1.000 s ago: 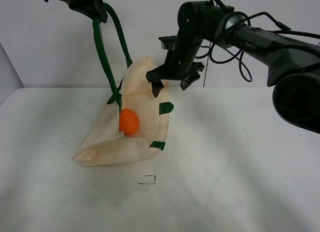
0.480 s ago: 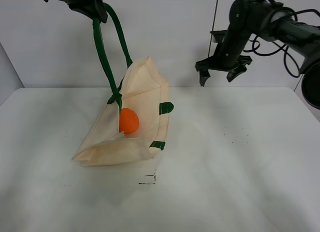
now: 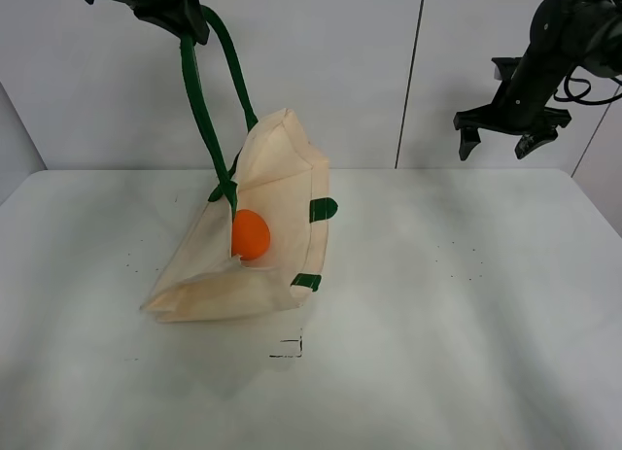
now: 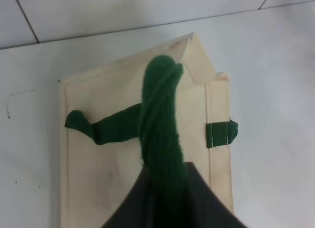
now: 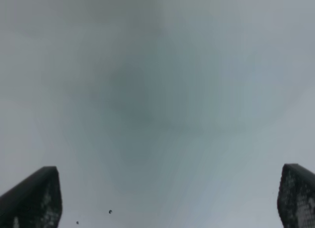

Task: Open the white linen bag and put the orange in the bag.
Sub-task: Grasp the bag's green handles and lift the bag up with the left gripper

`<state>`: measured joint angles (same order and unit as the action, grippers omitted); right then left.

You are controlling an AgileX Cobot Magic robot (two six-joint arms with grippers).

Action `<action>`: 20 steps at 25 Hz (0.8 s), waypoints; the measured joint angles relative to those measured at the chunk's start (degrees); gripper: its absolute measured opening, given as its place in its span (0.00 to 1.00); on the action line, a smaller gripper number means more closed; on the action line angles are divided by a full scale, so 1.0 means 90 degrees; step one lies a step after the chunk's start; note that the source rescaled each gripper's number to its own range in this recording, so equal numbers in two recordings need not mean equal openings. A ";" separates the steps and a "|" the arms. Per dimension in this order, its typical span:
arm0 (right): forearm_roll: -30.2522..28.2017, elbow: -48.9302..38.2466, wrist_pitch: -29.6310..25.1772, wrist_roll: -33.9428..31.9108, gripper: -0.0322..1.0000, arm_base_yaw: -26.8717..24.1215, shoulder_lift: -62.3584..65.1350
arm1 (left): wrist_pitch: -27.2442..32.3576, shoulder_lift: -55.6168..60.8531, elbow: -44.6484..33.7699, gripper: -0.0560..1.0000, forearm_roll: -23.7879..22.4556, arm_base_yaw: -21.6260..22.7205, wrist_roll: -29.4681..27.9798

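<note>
My left fingers (image 3: 185, 22) are clamped on the dark green strap (image 4: 160, 124), holding one side of the white linen bag (image 3: 282, 178) up off the counter (image 3: 437, 324); my right fingers (image 5: 32, 201) are spread wide, empty, high and well apart from it. The orange (image 3: 251, 234) sits low in the gaping mouth, near the lip; if the strap slips or I let go abruptly, I judge the limp cloth could slump and roll it out. The bag looks cream, creased, half lying down.
</note>
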<state>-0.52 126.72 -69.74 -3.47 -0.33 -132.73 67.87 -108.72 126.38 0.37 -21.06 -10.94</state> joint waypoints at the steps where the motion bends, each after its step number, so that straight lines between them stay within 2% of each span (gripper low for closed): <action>1: 0.0058 -0.0086 0.0006 0.0045 1.00 -0.0007 0.0050 | 0.0000 0.0000 0.0000 0.05 0.0000 0.0000 0.0000; 7: 0.0164 -0.1374 0.0011 0.0217 1.00 -0.0001 0.1068 | 0.0000 0.0000 0.0000 0.05 0.0000 0.0000 0.0000; 20: 0.0209 -0.6094 0.0001 0.0482 1.00 -0.0001 0.5313 | 0.0000 0.0000 0.0000 0.05 0.0000 0.0000 0.0000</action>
<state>1.36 71.88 -69.73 0.87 -0.34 -84.91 67.87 -108.72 126.38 0.37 -21.06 -10.94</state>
